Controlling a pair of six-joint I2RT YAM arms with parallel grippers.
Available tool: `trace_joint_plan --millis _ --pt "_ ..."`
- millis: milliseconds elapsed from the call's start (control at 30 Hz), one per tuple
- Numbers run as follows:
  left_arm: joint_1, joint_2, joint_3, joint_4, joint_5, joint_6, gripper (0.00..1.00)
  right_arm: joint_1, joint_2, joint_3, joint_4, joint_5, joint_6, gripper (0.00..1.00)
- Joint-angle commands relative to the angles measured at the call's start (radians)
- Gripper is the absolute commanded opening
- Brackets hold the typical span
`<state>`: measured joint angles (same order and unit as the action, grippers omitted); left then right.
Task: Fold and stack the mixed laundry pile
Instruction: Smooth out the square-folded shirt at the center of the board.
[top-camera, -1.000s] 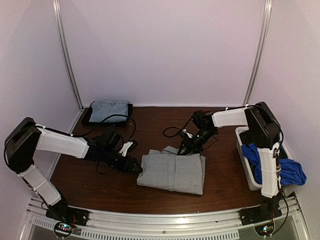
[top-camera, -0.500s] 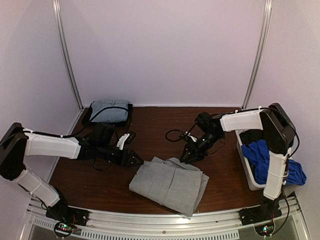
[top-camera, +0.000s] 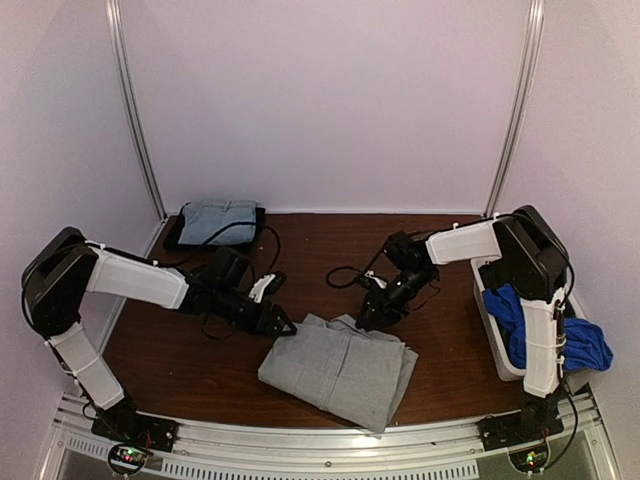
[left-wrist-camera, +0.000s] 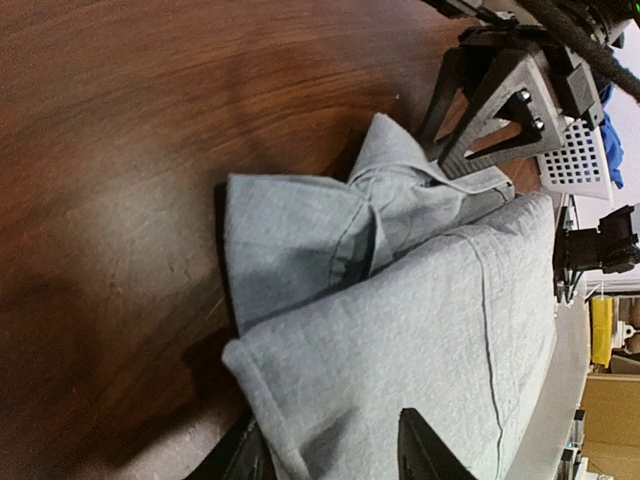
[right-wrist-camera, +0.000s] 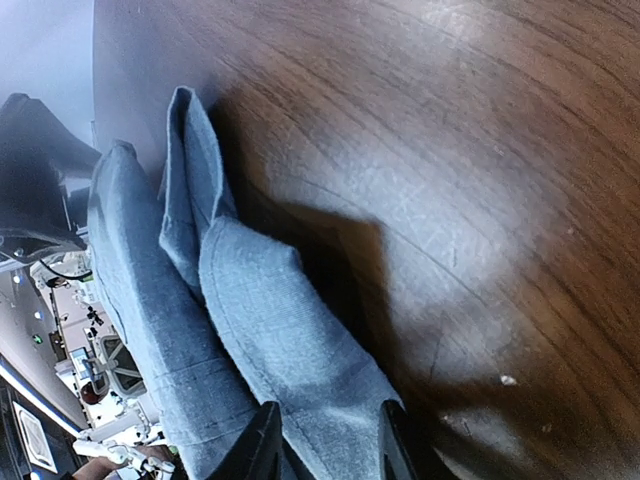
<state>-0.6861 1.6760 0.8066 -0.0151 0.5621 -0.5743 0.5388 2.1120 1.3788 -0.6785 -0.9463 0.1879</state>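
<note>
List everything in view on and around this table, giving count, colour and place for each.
folded light grey cloth garment: one, grey, near middle of the table
folded pale blue-grey cloth: one, far left corner, on top of a dark piece
dark flat piece: one, blackish, beneath that cloth
white rectangular plastic bin: one, white, right edge
royal-blue cloth: one, blue, in the bin, spilling over its rim
brown wooden table: one, brown
black cables: several, along both arms
left arm: white and black, jaws astride the grey garment's far left corner
right arm: same colours, jaws astride its far edge

Lab booth: white panels (top-camera: 330, 100), aluminium rails (top-camera: 135, 110)
</note>
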Motion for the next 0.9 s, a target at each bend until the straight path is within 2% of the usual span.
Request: trace_joint_plan --millis 0,267,300,567,867 --pt "0.005 0.042 0.067 0.06 0.056 0.012 0.4 0.02 0.046 0.012 -0.008 0.016 -0.022 0.31" --pt "0.005 0.049 0.126 0.098 0.078 0.028 0.0 0.02 0.062 0.029 0.007 -0.005 -0.019 0.05" --pt "0.005 0.045 0.132 0.105 0.076 0.035 0.0 0.021 0.063 0.032 0.006 -0.008 -0.02 0.0" --pt "0.0 0.043 0.191 0.171 0.09 0.104 0.0 0.023 0.075 0.051 0.006 -0.045 -0.033 0.0" --pt "-0.033 0.126 0.28 0.296 0.188 0.104 0.0 0.024 0.074 0.072 0.011 -0.056 -0.025 0.0"
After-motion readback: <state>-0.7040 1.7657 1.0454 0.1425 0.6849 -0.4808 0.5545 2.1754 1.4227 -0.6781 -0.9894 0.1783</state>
